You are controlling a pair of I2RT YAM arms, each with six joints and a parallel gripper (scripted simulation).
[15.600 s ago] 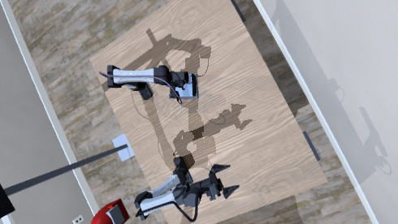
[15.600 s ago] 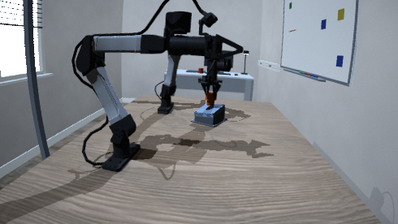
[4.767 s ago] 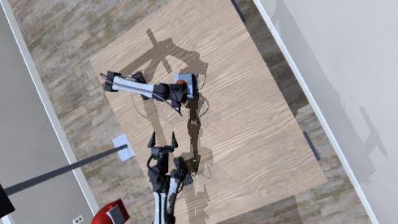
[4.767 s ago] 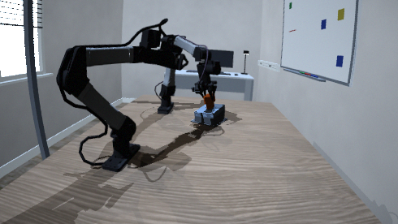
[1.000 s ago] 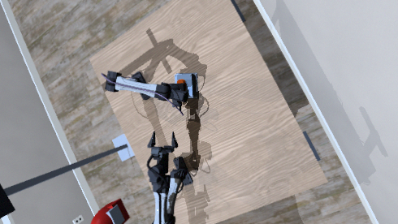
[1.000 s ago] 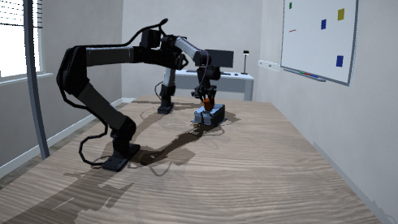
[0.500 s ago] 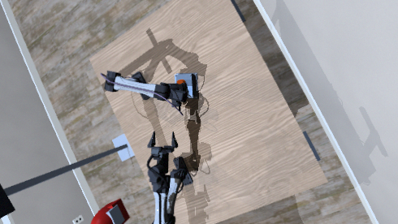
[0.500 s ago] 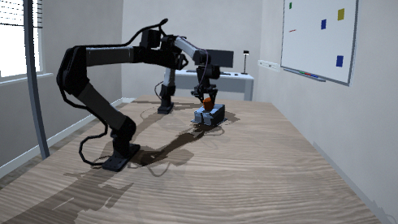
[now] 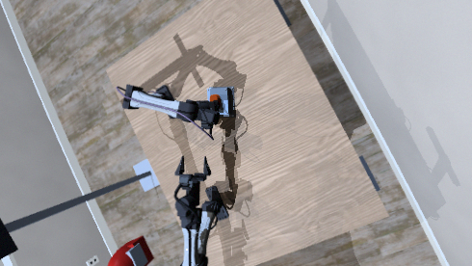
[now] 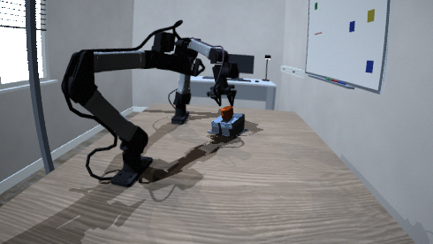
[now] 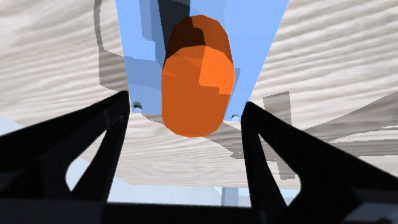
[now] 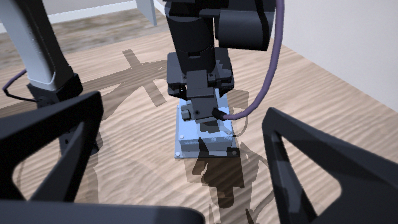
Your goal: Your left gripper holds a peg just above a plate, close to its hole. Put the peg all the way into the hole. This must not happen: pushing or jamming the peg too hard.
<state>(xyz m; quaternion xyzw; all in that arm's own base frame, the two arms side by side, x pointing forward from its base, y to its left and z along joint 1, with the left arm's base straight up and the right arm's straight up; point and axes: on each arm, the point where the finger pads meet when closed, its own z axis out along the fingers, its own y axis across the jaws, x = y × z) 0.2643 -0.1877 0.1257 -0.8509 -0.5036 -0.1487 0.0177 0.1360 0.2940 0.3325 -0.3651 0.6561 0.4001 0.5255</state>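
From above, I see the left gripper [image 9: 212,115] [image 10: 225,105] [image 11: 187,105] [image 12: 203,96] over the plate [image 9: 231,93] [image 10: 236,123] [image 11: 265,30] [image 12: 206,146], just above the middle of the frame, with the orange peg [image 9: 215,99] [image 10: 226,113] [image 11: 195,100] at the plate's left side; the right gripper [image 9: 194,157] [image 10: 199,67] [image 12: 187,108] gapes lower down. In the exterior view, right of centre, the peg sticks up from the plate under parted fingers; I can't tell how deep it sits. The left wrist view shows those fingers open, gripping nothing, a gap either side of the peg, whose foot meets a dark opening at upper centre. If it's askew in there, pressing down could jam it, and a sideways brush might tip it. The right wrist view has its own fingers wide, the plate between them mid-frame; the left gripper hides the peg.

Left claw [image 10: 226,102] [image 11: 185,105] now off orange peg [image 9: 215,99] [image 10: 226,113] [image 11: 197,92]
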